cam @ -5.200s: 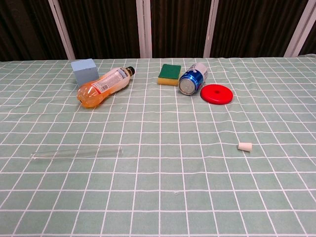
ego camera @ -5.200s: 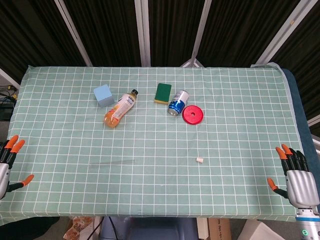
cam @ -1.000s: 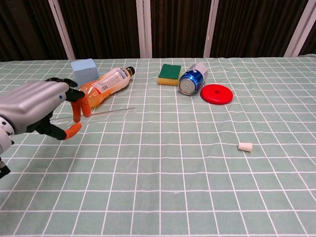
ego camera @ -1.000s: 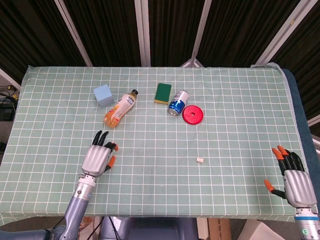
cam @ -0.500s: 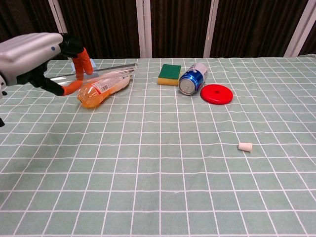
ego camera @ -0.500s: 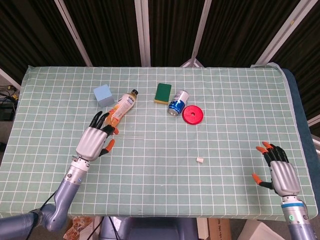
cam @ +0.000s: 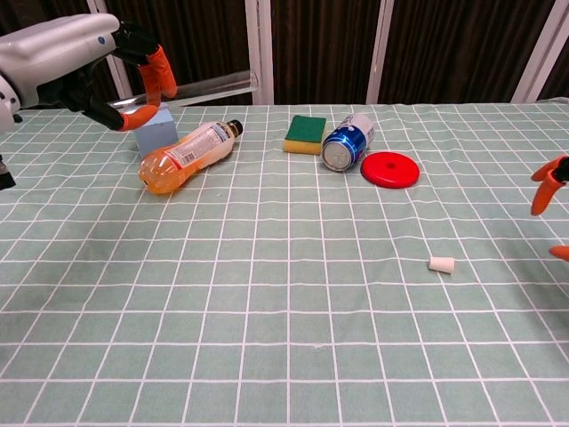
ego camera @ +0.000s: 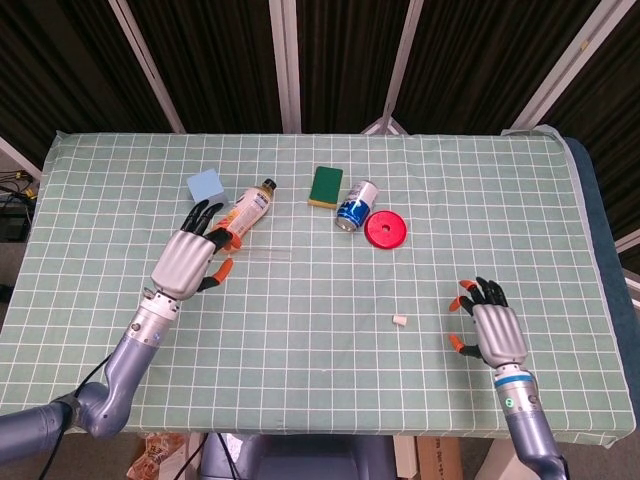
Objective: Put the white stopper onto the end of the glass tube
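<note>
My left hand (ego camera: pixel 188 262) (cam: pixel 84 58) pinches the clear glass tube (cam: pixel 213 87) and holds it well above the table; the tube sticks out to the right, roughly level, and shows only faintly in the head view (ego camera: pixel 265 255). The small white stopper (ego camera: pixel 399 320) (cam: pixel 441 264) lies on the checked cloth right of centre. My right hand (ego camera: pixel 490 330) hovers open to the right of the stopper, apart from it; in the chest view only its orange fingertips (cam: pixel 547 182) show at the right edge.
At the back stand a blue cube (ego camera: pixel 205 188), an orange drink bottle lying down (ego camera: pixel 244 215), a green sponge (ego camera: pixel 325 186), a blue can on its side (ego camera: pixel 354 205) and a red disc (ego camera: pixel 385 229). The green checked cloth (ego camera: pixel 330 380) covers the table.
My left hand has lifted the glass tube higher off the table. My right hand has moved left from the table's right edge towards the stopper.
</note>
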Controlling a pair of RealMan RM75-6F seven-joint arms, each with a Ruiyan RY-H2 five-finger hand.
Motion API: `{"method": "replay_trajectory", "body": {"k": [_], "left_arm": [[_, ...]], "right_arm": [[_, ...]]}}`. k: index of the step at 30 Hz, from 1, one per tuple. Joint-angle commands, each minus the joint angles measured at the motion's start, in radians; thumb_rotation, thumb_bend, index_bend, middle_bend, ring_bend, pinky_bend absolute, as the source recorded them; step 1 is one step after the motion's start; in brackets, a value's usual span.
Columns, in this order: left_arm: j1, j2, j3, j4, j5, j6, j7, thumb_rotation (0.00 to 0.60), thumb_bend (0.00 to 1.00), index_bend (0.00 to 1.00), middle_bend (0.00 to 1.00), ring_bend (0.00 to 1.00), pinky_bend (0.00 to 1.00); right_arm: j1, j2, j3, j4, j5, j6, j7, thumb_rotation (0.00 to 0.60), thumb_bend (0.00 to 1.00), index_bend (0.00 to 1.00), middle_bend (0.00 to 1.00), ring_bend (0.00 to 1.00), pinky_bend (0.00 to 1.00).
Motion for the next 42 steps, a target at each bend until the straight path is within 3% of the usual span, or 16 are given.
{"method": "replay_trajectory", "body": {"k": [1,19,42], "left_arm": [[-0.009,0.004,-0.002,0.012,0.001,-0.008,-0.016,0.6,0.71,0.48,0.51,0.09,0.0],[-0.03,0.0,0.005,0.043,0.003,-0.005,-0.068,0.6,0.71,0.48,0.51,0.09,0.0],[-0.04,0.003,0.015,0.078,-0.014,-0.006,-0.095,0.6,0.71,0.48,0.51,0.09,0.0]], "right_arm": [[0.028,-0.078,0.01,0.044,0.056,0.005,-0.055,0.6,0.31,0.43,0.18,0.0,0.0],[0.097,-0.296,0.039,0.155,0.153,0.029,-0.147,0.6,0.31,0.46,0.18,0.0,0.0],[0.138,-0.366,0.067,0.205,0.254,0.024,-0.169,0.6,0.31,0.51,0.18,0.0,0.0]]}}
